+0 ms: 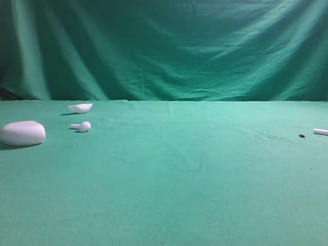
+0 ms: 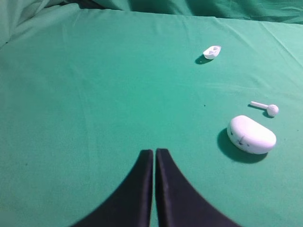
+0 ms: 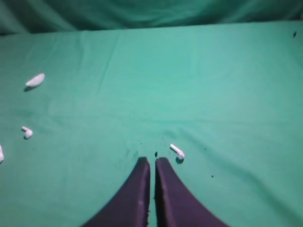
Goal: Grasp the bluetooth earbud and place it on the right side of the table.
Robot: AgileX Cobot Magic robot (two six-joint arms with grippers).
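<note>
The right end effector (image 3: pixel 152 163) has its two dark fingers pressed together with nothing between them, tips just above the green worktop (image 3: pixel 199 85). A bluetooth earbud (image 3: pixel 177 151) lies on the cloth just beside those tips, a little ahead and to their right, not touching them, its stem angled away toward the far left. A few small dark specks (image 3: pixel 128 152) dot the cloth near the tips. In the exterior high view this earbud shows at the worktop's right edge as a short white stem (image 1: pixel 321 131) cut by the frame, with a dark speck (image 1: pixel 302 136) just to its left.

The left end effector (image 2: pixel 154 152) is likewise closed, fingers side by side and empty, over bare cloth on the left part of the worktop.

Ahead and to its right sits the white oval case (image 2: pixel 251 135), near the worktop's left edge in the exterior high view. Just behind the case lies the second earbud (image 2: pixel 266 108), apart from it, rounded head toward the middle and stem toward the left edge. Farther back, near the rear edge by the draped green backdrop (image 1: pixel 164 46), rests the shallow white shell (image 2: pixel 212 51), well apart from both.
</note>
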